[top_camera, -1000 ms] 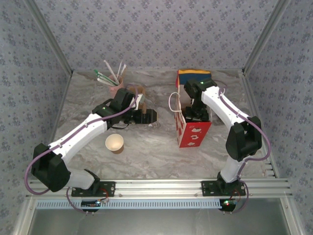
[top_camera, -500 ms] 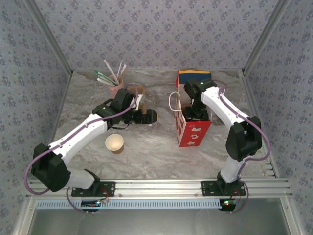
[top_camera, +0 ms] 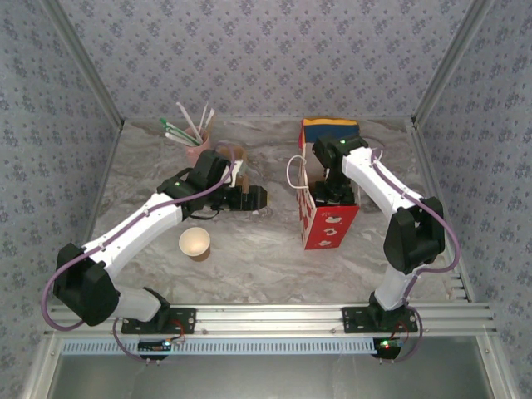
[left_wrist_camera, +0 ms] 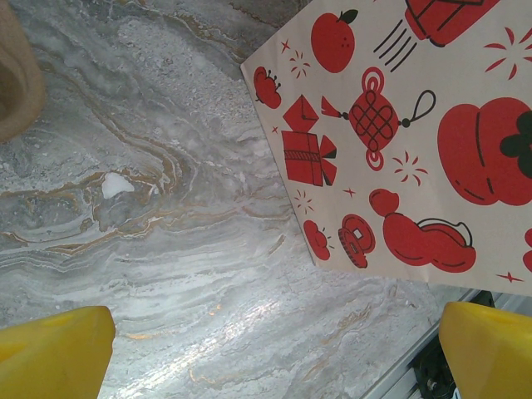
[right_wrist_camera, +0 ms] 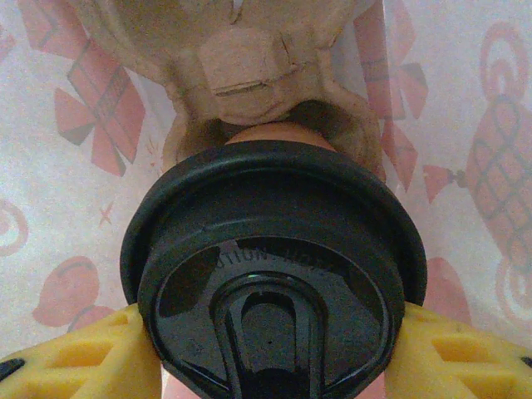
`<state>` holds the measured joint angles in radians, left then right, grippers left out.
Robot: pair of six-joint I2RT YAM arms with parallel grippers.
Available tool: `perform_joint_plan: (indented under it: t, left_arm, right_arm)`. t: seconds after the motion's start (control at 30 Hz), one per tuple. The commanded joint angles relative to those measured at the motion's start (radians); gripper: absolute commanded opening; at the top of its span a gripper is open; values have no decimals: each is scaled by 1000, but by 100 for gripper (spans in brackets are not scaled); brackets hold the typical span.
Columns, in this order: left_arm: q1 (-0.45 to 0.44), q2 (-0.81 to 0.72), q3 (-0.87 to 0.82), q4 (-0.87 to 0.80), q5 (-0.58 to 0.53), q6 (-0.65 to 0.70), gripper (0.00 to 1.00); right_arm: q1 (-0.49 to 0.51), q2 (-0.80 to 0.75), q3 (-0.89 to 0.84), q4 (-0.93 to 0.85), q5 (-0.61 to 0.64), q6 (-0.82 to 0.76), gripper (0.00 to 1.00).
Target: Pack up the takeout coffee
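- We are finding the right gripper [right_wrist_camera: 270, 337] clamping the takeout coffee [right_wrist_camera: 274, 249] at its black lid [right_wrist_camera: 274, 208]. One yellow finger [right_wrist_camera: 79, 357] is pressing at the lid's 8 o'clock and the other at its 4 o'clock.
- The cup is sitting low inside the red-printed paper bag [top_camera: 328, 226], with a hollow of the pulp tray [right_wrist_camera: 241, 66] lying just past the lid's 12 o'clock edge. We cannot tell whether cup and tray are touching.
- From above, the bag is standing upright at 3 o'clock of the marble table's [top_camera: 249, 266] centre. The right arm is reaching down into its open top.
- The left gripper [top_camera: 252, 198] is hovering over the table with its jaws spread wide and gripping nothing. The bag is lying at its 3 o'clock, near but apart.
- A lidless paper cup [top_camera: 194, 243] is standing at 7 o'clock of the left gripper.
- A pink holder of straws [top_camera: 197, 150] is standing at its 11 o'clock.
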<state>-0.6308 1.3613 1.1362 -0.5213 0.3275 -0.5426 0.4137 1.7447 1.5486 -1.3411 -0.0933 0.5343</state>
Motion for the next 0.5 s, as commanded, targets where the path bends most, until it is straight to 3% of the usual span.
perform_joint_plan:
  t: [0.0, 0.47]
  left_arm:
    - [-5, -33, 10, -3, 2, 0, 100]
    - [-6, -34, 12, -4, 2, 0, 100]
  right_arm:
    - [1, 9, -13, -15, 6, 1, 59]
    - [2, 8, -14, -21, -2, -2, 59]
